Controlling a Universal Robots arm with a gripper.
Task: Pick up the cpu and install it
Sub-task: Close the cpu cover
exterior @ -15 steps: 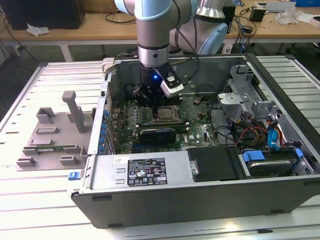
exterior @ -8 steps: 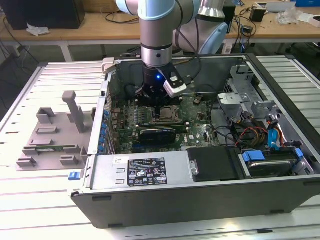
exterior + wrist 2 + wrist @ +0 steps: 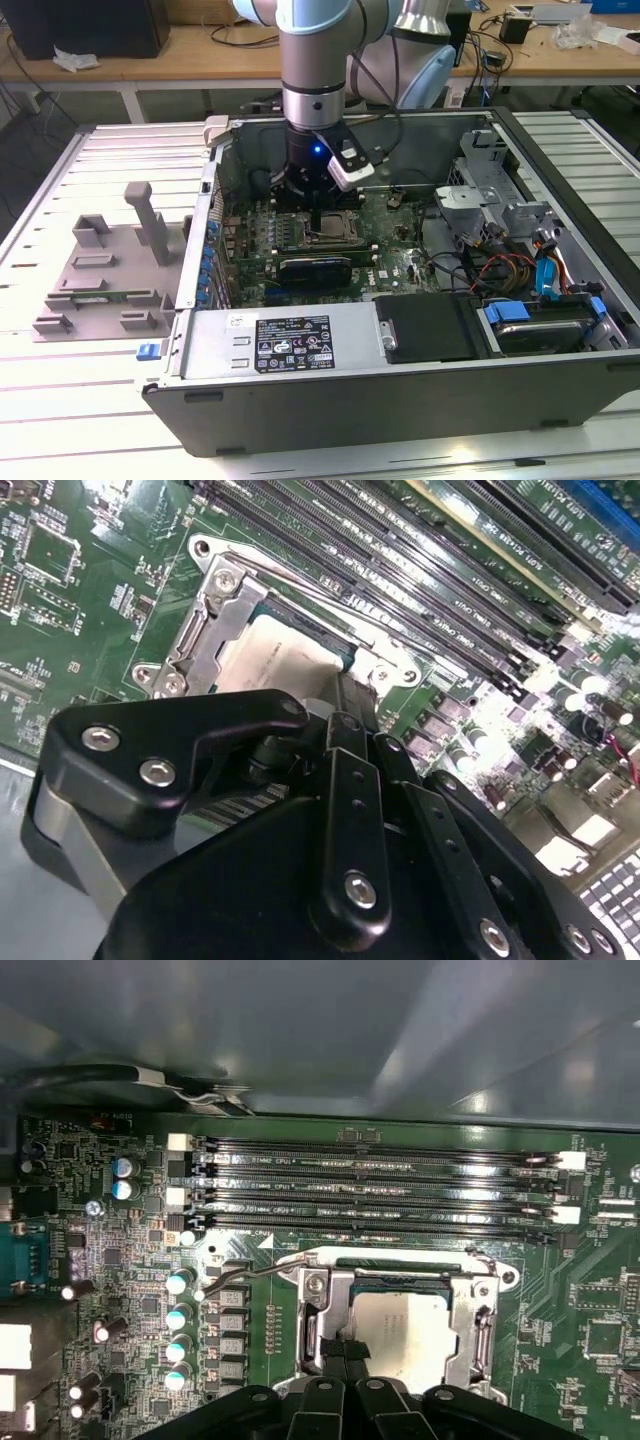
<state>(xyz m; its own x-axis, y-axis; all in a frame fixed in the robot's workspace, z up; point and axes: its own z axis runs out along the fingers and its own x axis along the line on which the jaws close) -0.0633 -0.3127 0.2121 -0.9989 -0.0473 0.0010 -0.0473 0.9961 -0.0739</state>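
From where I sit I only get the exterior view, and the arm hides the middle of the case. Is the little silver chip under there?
Observer: Yes; in the first wrist view the cpu lies silver top up inside the socket frame.
Operator: And the gripper?
Observer: The gripper is at one edge of the cpu.
Operator: Anything beside it?
Observer: Four long memory slots run alongside the socket frame.
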